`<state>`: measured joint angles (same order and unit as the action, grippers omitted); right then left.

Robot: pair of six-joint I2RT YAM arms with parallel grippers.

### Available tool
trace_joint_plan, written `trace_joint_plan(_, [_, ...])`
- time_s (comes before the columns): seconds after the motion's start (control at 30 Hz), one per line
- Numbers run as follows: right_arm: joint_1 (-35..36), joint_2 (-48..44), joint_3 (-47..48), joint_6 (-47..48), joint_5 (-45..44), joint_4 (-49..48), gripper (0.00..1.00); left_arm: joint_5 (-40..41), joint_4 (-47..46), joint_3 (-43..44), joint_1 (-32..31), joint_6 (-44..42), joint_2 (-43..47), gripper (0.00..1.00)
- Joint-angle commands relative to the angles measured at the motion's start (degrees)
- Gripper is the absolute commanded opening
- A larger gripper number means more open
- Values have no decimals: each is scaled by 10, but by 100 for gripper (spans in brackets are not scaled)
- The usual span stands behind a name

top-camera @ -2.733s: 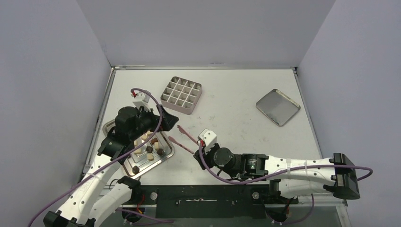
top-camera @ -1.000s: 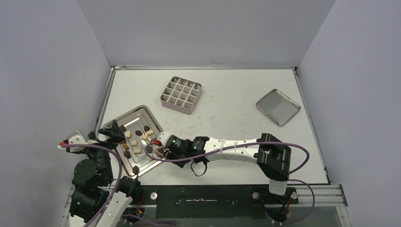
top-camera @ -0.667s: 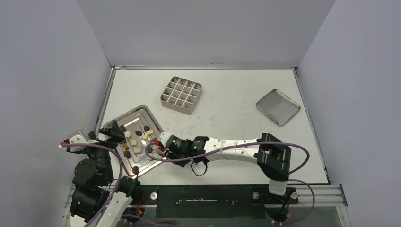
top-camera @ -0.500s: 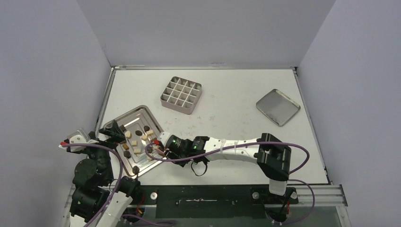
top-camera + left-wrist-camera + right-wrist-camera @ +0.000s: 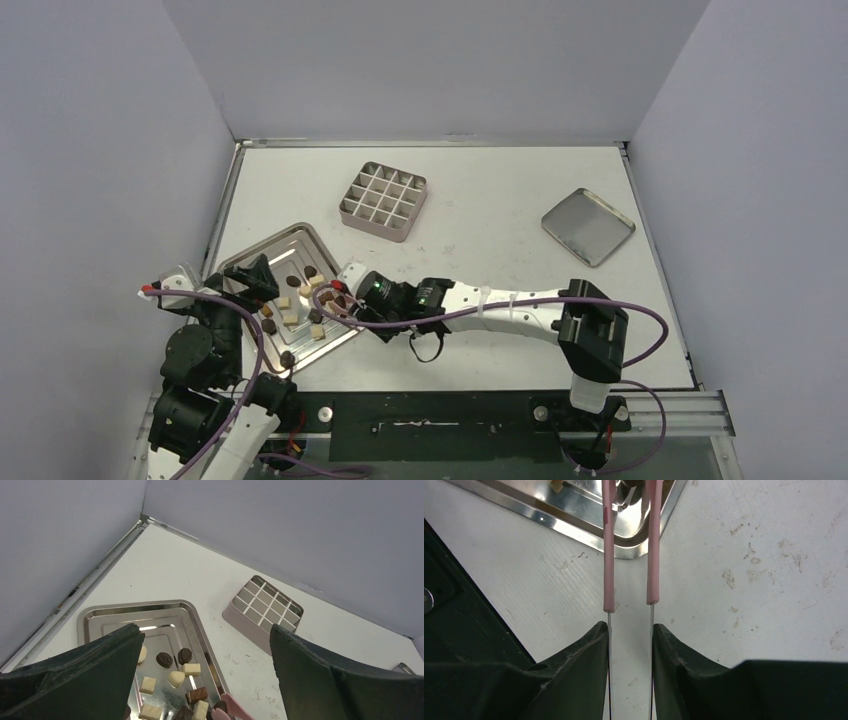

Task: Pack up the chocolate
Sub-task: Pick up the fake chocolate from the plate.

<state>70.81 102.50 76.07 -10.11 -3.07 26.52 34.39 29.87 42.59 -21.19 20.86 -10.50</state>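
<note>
1. My left gripper (image 5: 206, 630) is spread as wide as it goes, with nothing between the fingers. It hangs over the near-left edge of the silver tray (image 5: 165, 615), looking down across it.
2. The chocolate (image 5: 176, 678) sits loose in that tray, on the left side of the table (image 5: 500, 200). It's a mix of dark brown, tan and cream pieces, bunched around the middle and toward the near end.
3. My right gripper (image 5: 330, 298) is stretched all the way across from the right side. Its long pink fingers (image 5: 608, 545) cross the tray's right rim and poke into the pile.
4. For the right grip, the two pink fingers run parallel with only a narrow gap between them. The tips are cut off at the top of my wrist view, and something dark sits between them up there. Honestly I can't tell if I'm pinching a piece or just straddling one.
5. The gridded tin (image 5: 262, 610) sits open side up further back on the table, well apart from the tray.
6. A flat metal lid (image 5: 588, 226) lies way over on the right, nowhere near either of my grippers.
</note>
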Motion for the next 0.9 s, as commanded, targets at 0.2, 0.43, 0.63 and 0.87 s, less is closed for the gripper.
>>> trace_joint_plan(0.2, [-68, -68, 20, -21, 12, -52, 24, -33, 28, 6, 4, 22, 10, 97])
trace_joint_plan(0.43, [-157, -56, 72, -7, -23, -77, 24, -41, 27, 3, 4, 21, 14, 97])
trace_joint_plan(0.63, [-232, 0, 134, -1, -25, -112, 25, -51, 28, 1, 4, 19, 13, 97])
trace_joint_plan(0.87, [-284, 100, 242, 15, -2, -119, 25, -61, 23, -1, 4, 19, 9, 97])
